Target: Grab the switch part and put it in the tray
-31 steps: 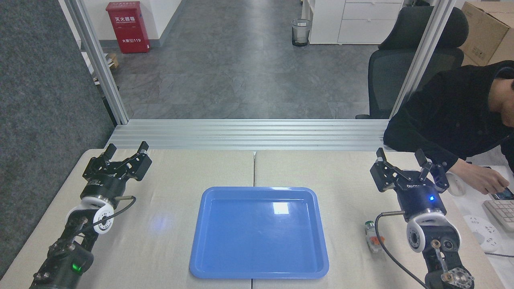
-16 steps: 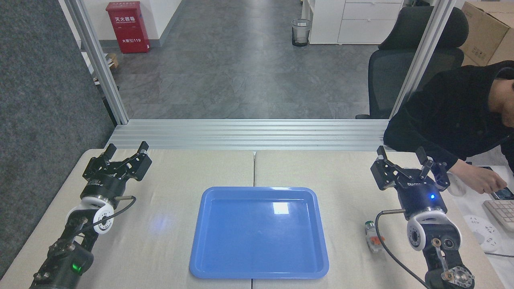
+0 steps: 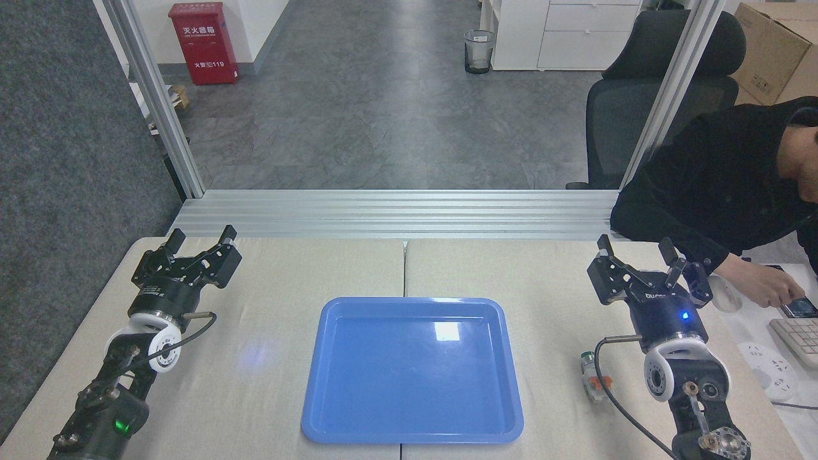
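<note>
Tables [image 3: 275, 358] carry everything we see: the blue tray [image 3: 412, 370] sits in the middle, bare inside. Our left gripper [image 3: 199, 237] hovers near the far left corner, fingers apart, holding nothing. Our right gripper [image 3: 632, 246] hangs at the far right, fingers apart too, beside a person's hand [image 3: 767, 287]. Our switch [image 3: 591, 377] lies on the table right of the tray, next to our right arm's cable

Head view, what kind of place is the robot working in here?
Probably an office used as a robot test station: a swivel chair and white drawer cabinets stand on the grey floor, and a person works beside a keyboard at the table's right end.
</note>
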Controlling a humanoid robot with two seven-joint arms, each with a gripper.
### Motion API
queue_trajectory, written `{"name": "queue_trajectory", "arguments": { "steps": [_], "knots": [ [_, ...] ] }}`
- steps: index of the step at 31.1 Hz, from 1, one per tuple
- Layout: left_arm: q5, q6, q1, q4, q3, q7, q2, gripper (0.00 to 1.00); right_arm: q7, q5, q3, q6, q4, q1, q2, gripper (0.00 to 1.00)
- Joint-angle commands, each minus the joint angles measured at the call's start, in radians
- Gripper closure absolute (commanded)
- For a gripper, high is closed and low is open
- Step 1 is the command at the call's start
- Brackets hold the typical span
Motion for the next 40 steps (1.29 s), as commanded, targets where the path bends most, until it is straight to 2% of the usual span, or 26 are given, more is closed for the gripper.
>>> {"name": "queue_trajectory", "arguments": {
  "steps": [1, 12, 30, 40],
  "knots": [
    [0.000, 0.000, 0.000, 0.000, 0.000, 0.000, 0.000, 0.00, 0.001, -0.006, -0.036, -0.011, -0.007, -0.001, 0.028, 0.00],
    [0.000, 0.000, 0.000, 0.000, 0.000, 0.000, 0.000, 0.00, -0.002, -0.006, -0.030, -0.039, -0.007, 0.012, 0.049, 0.00],
    [0.000, -0.001, 0.000, 0.000, 0.000, 0.000, 0.000, 0.00, 0.005, 0.000, -0.031, -0.068, -0.003, 0.017, -0.054, 0.00],
    [0.000, 0.000, 0.000, 0.000, 0.000, 0.000, 0.000, 0.00, 0.005, -0.005, -0.030, -0.071, -0.003, 0.035, -0.048, 0.00]
  ]
}}
